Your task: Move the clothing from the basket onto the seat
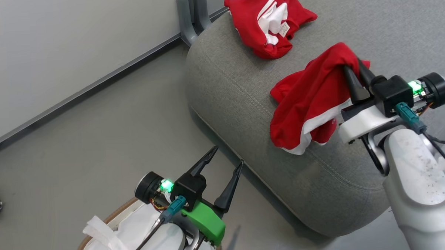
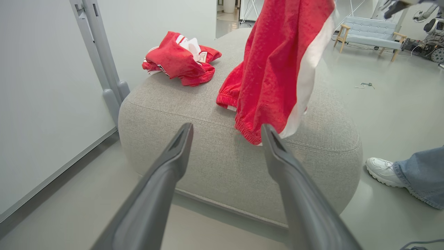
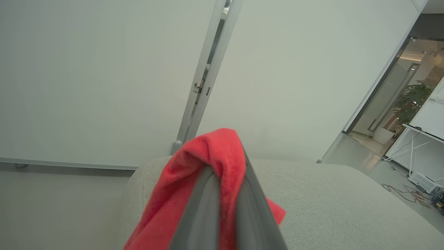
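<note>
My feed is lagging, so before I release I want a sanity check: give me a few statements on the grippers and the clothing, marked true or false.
1. The right gripper is shut on the red garment. True.
2. The left gripper is shut too. False: it is open and holds nothing, near the basket.
3. The jersey lies in the basket. False: it lies crumpled on the seat.
4. The red garment hangs over the seat. True.
</note>
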Controlling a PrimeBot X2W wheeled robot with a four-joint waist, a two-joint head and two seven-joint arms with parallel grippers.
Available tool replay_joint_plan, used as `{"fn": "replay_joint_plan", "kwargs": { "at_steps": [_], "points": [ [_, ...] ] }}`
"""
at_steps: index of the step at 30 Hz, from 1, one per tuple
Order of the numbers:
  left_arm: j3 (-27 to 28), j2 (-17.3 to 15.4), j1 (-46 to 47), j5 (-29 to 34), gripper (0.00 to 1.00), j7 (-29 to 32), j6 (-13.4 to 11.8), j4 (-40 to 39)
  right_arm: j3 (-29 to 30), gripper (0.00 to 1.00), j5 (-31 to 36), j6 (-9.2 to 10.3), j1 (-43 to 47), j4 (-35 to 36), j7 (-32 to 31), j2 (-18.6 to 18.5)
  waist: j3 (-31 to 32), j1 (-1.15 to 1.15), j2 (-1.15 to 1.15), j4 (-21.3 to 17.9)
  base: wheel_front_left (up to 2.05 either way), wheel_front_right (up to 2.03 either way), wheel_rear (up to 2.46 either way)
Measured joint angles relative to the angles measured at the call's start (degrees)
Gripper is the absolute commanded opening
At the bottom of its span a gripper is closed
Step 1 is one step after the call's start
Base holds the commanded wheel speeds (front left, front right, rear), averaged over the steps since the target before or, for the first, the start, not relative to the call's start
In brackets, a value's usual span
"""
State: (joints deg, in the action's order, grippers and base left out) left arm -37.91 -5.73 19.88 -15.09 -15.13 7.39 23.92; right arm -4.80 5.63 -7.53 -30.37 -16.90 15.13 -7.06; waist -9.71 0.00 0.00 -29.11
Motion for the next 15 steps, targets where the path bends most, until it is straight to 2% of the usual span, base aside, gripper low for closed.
{"fn": "replay_joint_plan", "kwargs": {
  "at_steps": [8,15],
  "points": [
    [0.14,-0.67,2.50,0.64,1.00,0.00,0.00,-0.99,4.03,0.00,0.07,0.00,-8.88,-2.04,0.00,-4.78,-3.39,0.00,0.00,3.27,0.00,0.00,0.00],
    [-0.07,-1.41,6.30,1.81,1.00,0.00,0.00,-2.50,7.54,0.00,-1.02,0.00,-21.89,-6.42,0.00,-12.50,-8.88,0.00,0.00,6.49,0.00,0.00,0.00]
  ]
}}
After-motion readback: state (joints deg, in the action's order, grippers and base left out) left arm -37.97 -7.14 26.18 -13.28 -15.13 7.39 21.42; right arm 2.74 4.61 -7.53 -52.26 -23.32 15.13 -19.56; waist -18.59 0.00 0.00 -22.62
